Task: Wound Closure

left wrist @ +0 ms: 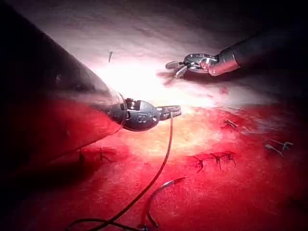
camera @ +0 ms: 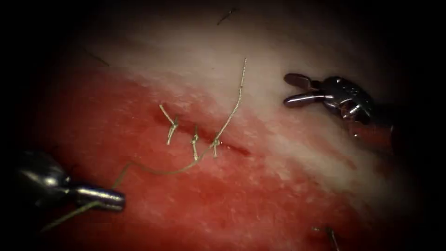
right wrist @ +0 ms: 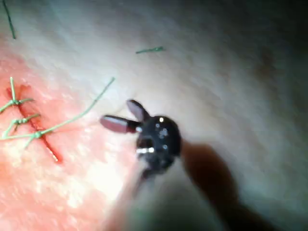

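The cut [camera: 234, 148] in the tissue [camera: 278, 195] carries three knotted stitches [camera: 194, 139]. Thread [camera: 158, 171] runs from the rightmost knot [camera: 215, 144] down and left to my left tool [camera: 121, 201], whose jaws are shut on it. A free tail [camera: 238, 95] rises from that knot toward the pale tissue. In the left wrist view the left tool [left wrist: 179, 111] grips the thread [left wrist: 166, 154], which trails down to the curved needle [left wrist: 153, 196] lying loose on the tissue. My right tool [camera: 287, 89] hovers right of the cut, open and holding nothing, as the right wrist view [right wrist: 117, 111] confirms.
Short cut ends of thread lie on the pale tissue at the back [camera: 226, 16] and near the front right [camera: 331, 234]. Older stitches [left wrist: 276, 147] sit on other parts of the red surface. The tissue around the cut is red.
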Controlling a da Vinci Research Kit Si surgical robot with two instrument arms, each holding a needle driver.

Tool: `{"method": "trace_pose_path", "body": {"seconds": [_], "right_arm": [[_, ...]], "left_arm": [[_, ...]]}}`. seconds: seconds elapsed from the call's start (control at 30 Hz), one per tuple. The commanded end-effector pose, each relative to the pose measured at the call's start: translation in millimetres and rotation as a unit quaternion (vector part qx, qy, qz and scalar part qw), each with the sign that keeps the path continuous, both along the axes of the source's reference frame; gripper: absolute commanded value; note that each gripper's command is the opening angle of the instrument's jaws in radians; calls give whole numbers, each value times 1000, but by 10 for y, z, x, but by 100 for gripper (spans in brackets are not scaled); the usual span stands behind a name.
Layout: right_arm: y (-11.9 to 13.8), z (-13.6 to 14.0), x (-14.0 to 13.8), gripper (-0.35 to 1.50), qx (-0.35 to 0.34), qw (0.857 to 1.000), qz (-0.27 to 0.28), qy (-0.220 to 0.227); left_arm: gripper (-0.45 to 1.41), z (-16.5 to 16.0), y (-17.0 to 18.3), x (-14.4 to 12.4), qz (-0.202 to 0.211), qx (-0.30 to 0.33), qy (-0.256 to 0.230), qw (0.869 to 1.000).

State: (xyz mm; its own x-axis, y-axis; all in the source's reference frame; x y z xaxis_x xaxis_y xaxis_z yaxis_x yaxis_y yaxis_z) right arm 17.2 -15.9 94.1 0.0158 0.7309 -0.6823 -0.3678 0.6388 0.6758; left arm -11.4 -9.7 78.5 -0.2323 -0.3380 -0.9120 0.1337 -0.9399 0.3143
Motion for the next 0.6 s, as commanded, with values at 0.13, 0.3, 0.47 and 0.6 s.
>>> {"method": "trace_pose_path", "body": {"seconds": [0.13, 0.3, 0.47, 0.6], "right_arm": [[-19, -13, -4, 143, -21, 999, 1, -28], [-34, -46, 17, 146, -25, 1000, -11, -13], [-46, -79, 53, 143, -48, 999, -15, 0], [-48, -97, 87, 121, -78, 996, -29, 25]], "left_arm": [[-45, 15, 19, -22, 1, -16, -2, 1000], [-45, 26, 41, -33, 9, -32, -8, 999], [-45, 29, 61, -41, 32, -41, -17, 998], [-45, 19, 66, -51, 58, -42, -43, 996]]}}
